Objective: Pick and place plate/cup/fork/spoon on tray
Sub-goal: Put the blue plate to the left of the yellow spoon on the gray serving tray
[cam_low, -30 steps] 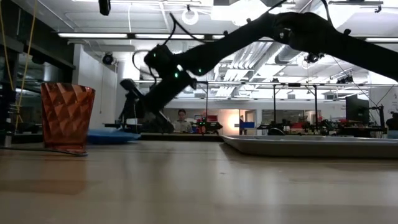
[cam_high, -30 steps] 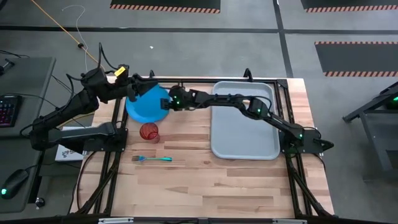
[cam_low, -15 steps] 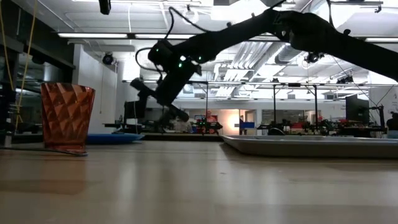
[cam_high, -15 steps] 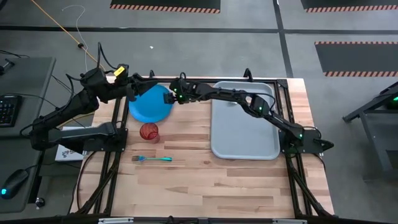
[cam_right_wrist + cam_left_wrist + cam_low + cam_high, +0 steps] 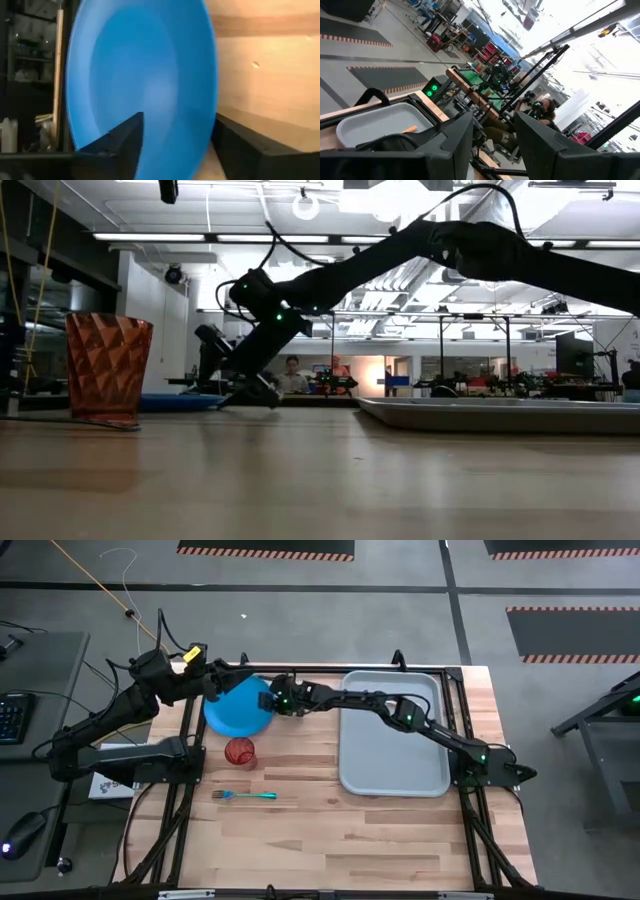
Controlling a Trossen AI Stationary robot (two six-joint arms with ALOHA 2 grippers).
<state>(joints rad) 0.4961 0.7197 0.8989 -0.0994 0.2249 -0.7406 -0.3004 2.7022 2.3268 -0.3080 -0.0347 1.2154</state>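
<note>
Nearest the front edge the bare wooden table (image 5: 330,830) is open plank surface, pale with visible grain. The fork (image 5: 245,796), thin with a teal-green handle and blue head, lies flat toward the front-left, parallel to the front edge, with free room all round it.

Just behind it stands the cup (image 5: 240,753), small, translucent red-orange with a faceted wall, upright, near the plate's front rim but apart from it.

The tray (image 5: 392,780), light grey with rounded corners and a raised rim, fills the right half from mid-table to the back edge; the spoon lies on its floor. The right arm crosses over its back part.

The plate (image 5: 238,708), round, smooth, bright blue, sits at the back-left of the table, close to the back edge. The right gripper (image 5: 274,702) is at the plate's right rim. In the right wrist view the fingers (image 5: 122,142) are spread, one finger over the blue surface and the other beside the rim over the wood; whether they touch the plate I cannot tell.

The left gripper (image 5: 217,685) is held high above the table, pointing sideways, clear of the plate. In the left wrist view its fingers (image 5: 455,137) stand apart with a gap between them and hold nothing visible.

Spoon: in the tray, its orange handle visible in the left wrist view.
</note>
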